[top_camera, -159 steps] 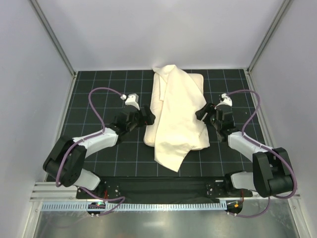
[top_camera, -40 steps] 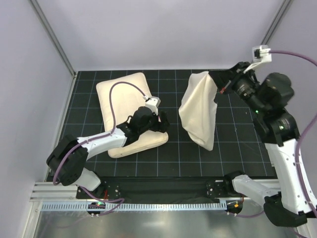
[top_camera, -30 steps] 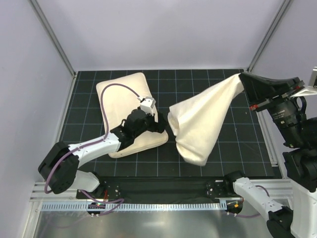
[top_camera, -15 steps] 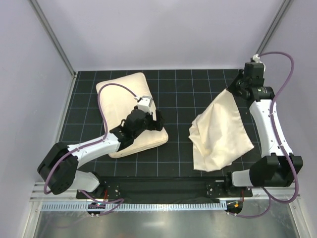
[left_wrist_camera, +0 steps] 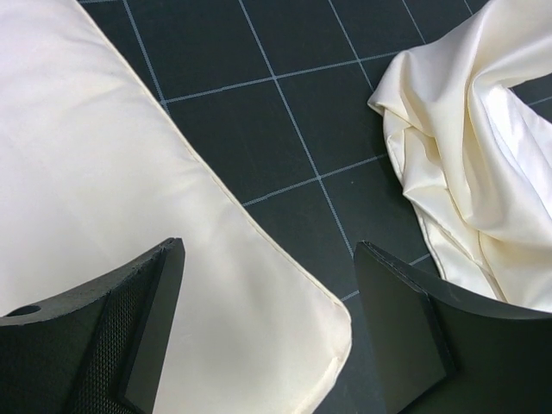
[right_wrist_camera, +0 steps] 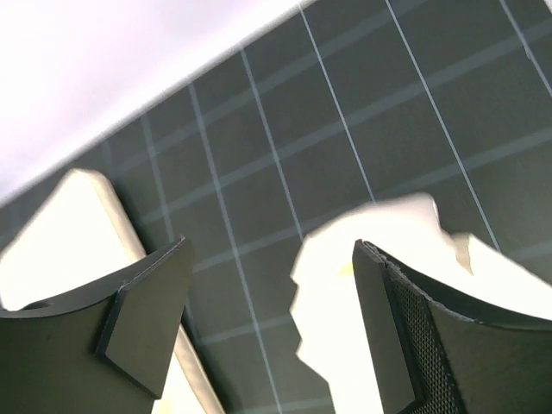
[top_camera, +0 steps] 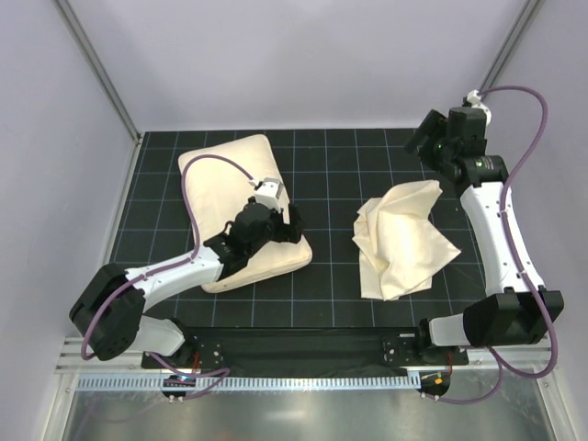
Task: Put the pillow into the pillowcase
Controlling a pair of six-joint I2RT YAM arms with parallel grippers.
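The pillow (top_camera: 225, 179) lies on the left of the black grid mat, plump and cream-white. My left gripper (top_camera: 287, 228) is open and hovers at its near right corner; in the left wrist view the pillow corner (left_wrist_camera: 285, 310) sits between the fingers of the left gripper (left_wrist_camera: 269, 323). The pillowcase (top_camera: 401, 241) lies crumpled on the mat at the right and also shows in the left wrist view (left_wrist_camera: 483, 172). My right gripper (top_camera: 425, 144) is open and empty, raised above the pillowcase's far end. In the right wrist view the right gripper (right_wrist_camera: 272, 297) looks down on the pillowcase (right_wrist_camera: 371, 293) and the pillow (right_wrist_camera: 78, 224).
The black grid mat (top_camera: 335, 175) shows between pillow and pillowcase. White enclosure walls stand at the left, back and right. A metal rail (top_camera: 294, 381) runs along the near edge by the arm bases.
The right gripper carried the pillowcase to the right and let it go; the cloth has dropped into a crumpled heap. The left gripper stays at the pillow corner.
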